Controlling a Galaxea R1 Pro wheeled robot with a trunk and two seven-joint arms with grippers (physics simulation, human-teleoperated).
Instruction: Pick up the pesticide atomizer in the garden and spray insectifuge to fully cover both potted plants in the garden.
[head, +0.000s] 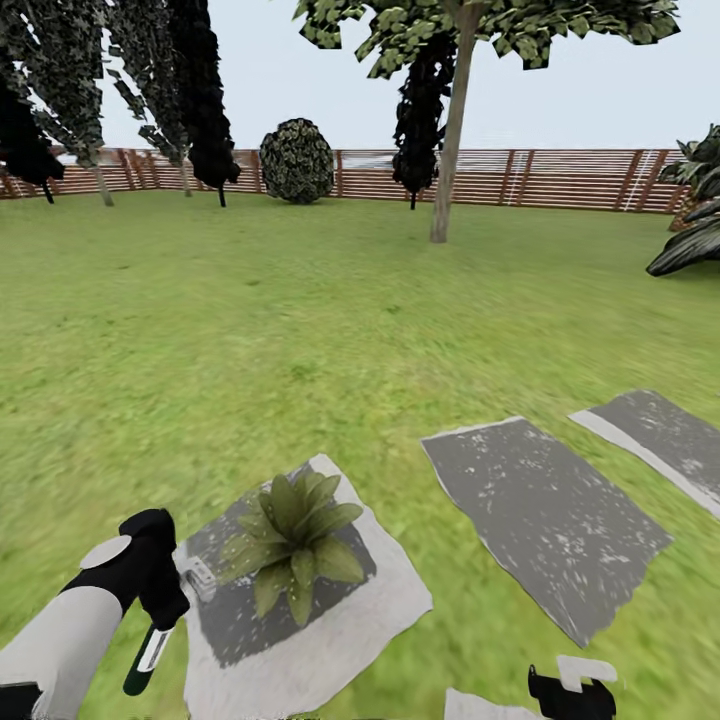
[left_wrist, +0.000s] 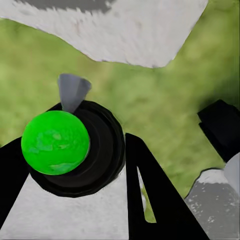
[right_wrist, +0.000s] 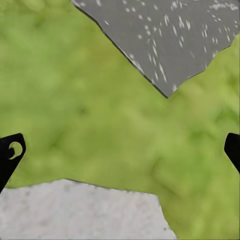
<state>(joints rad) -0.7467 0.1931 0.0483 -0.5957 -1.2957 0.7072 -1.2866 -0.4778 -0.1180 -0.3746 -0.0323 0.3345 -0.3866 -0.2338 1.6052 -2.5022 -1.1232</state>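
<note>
Your left gripper (head: 165, 610) is clamping the pesticide atomizer (head: 150, 655) at lower left beside one potted plant (head: 293, 545), right gripper (right_wrist: 120, 150) hanging apart; pickup looks done, spraying is remaining.

The stepping stones (head: 545, 510) look like rough, matt, white-speckled grey stone, and the fence (head: 560, 178) like brown slatted wood.
</note>
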